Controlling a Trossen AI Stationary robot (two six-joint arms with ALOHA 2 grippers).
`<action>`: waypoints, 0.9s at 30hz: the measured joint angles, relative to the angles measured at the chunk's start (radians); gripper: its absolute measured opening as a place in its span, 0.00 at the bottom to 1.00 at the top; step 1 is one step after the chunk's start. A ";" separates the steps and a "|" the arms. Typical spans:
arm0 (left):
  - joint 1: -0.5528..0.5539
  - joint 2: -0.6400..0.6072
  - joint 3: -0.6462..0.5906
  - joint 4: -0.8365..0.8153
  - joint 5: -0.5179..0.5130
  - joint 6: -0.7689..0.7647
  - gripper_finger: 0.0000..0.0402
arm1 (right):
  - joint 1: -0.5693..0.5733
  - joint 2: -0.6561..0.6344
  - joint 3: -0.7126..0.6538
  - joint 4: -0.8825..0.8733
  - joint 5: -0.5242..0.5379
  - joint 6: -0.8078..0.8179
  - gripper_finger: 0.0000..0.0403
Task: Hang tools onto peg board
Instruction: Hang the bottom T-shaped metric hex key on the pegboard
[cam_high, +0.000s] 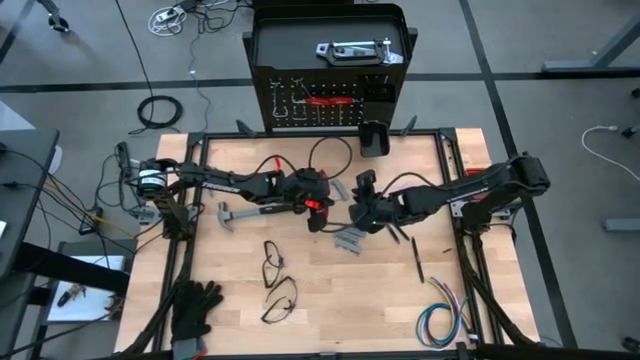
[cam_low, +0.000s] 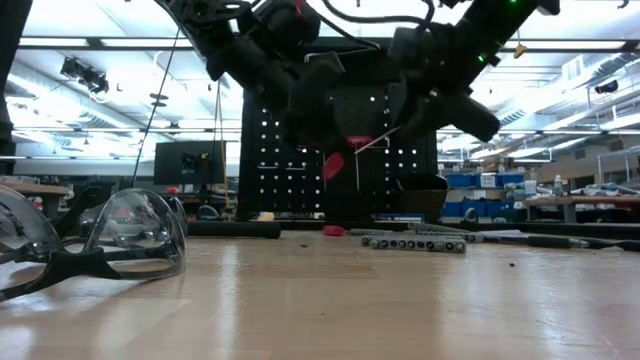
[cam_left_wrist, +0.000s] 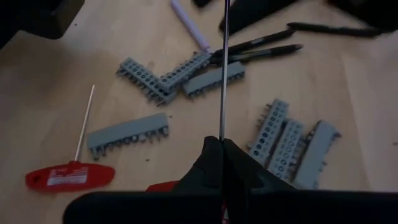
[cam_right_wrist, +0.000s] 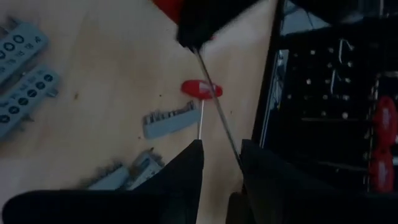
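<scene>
My left gripper (cam_left_wrist: 222, 146) is shut on a red-handled T-key (cam_high: 318, 205) and holds it above the table's middle. The key's thin steel shaft (cam_left_wrist: 224, 68) sticks out ahead of the fingers. My right gripper (cam_right_wrist: 221, 155) is open just to its right, with one finger on each side of the shaft's free end (cam_right_wrist: 225, 130). I cannot tell whether a finger touches the shaft. The peg board (cam_high: 330, 100) stands upright at the far edge with several tools hung on it. A second red T-key (cam_left_wrist: 69, 176) lies flat on the table, and a hammer (cam_high: 235, 215) lies to the left. My left gripper pinches the steel shaft (cam_left_wrist: 222, 134) between its two fingers, close to the red handle (cam_left_wrist: 161, 185), which shows just behind the fingertips. The fingers slant down and lie along the shaft. The key is lifted clear of the table, its shaft pointing toward my right gripper.
Several grey bit strips (cam_left_wrist: 127, 132) and black pens (cam_left_wrist: 261, 50) lie under the grippers. Safety glasses (cam_low: 100, 240) sit near the front, black gloves (cam_high: 195, 305) at the near left, and a coloured wire bundle (cam_high: 440, 320) at the near right. A small black bin (cam_high: 373, 140) stands before the board.
</scene>
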 joint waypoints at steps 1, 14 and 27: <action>0.000 0.000 0.001 0.003 0.002 0.000 0.00 | -0.003 0.010 0.000 0.010 0.000 -0.013 0.29; 0.000 0.000 0.001 0.004 0.019 -0.020 0.00 | -0.027 0.081 -0.001 0.069 0.064 -0.046 0.02; -0.003 0.001 0.001 0.044 -0.110 0.036 0.16 | -0.032 0.080 -0.001 -0.001 0.018 0.091 0.01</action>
